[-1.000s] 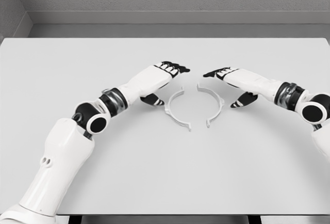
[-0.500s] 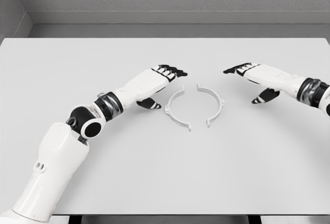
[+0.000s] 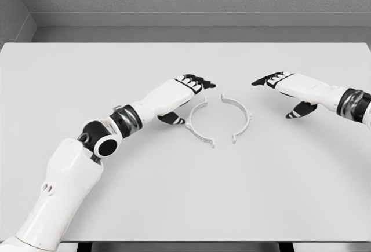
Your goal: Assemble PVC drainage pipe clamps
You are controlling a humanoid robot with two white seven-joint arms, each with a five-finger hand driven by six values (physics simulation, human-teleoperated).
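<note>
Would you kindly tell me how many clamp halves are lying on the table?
2. The left clamp half lies near mid-table beside the left hand; the right clamp half faces it across a gap, apart from the right hand. None appears hidden.

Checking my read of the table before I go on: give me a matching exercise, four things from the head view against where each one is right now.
Things:
1. left hand
2. right hand
3. left clamp half
4. right clamp half

Places:
A. lies alone on the table, opening toward picture left, no hand near
B. fingers open, right beside the clamp half's upper end
C. open, out to picture right, well clear of both halves
D. lies with its opening toward picture right, thumb close by

Pairs: 1-B, 2-C, 3-D, 4-A
</note>
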